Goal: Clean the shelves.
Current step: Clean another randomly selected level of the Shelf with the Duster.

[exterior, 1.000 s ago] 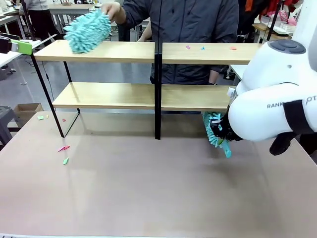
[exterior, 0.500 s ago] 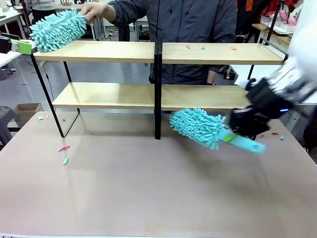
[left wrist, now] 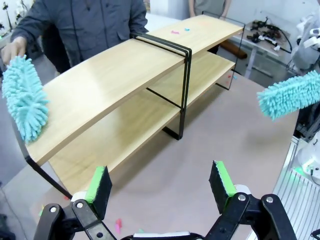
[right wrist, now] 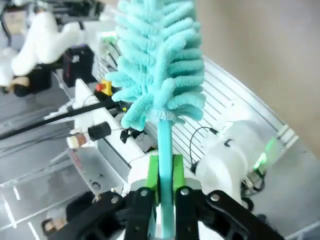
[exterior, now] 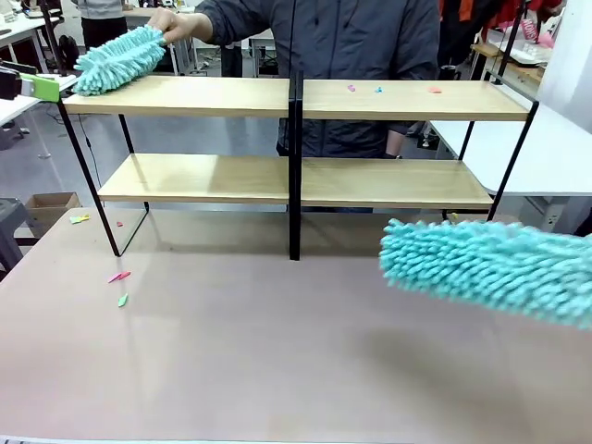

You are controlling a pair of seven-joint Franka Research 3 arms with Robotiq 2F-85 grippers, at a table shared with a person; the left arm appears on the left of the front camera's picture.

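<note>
The shelves (exterior: 194, 95) stand across the far half of the table, two wooden boards on a black frame. A person's hand (exterior: 171, 23) holds a teal duster (exterior: 118, 58) on the top board's left end. My right gripper (right wrist: 164, 172) is shut on the handle of a second teal duster (exterior: 490, 268), which hangs blurred in front of the shelves' right end, above the table. My left gripper (left wrist: 160, 182) is open with nothing between its fingers. It looks along the shelves (left wrist: 115, 80) from their left end, and one green pad (exterior: 37, 87) shows beside the top board.
Small pink and teal scraps (exterior: 378, 90) lie on the top board's right half. More scraps (exterior: 118, 276) lie on the brown table (exterior: 277, 361) near the left leg. A cardboard box (exterior: 51, 208) sits on the floor at left, and a white table (exterior: 555, 153) stands at right.
My right arm has swung out of the front view, carrying its duster from under the lower shelf's right end toward the camera. The person's duster moved left along the top board.
</note>
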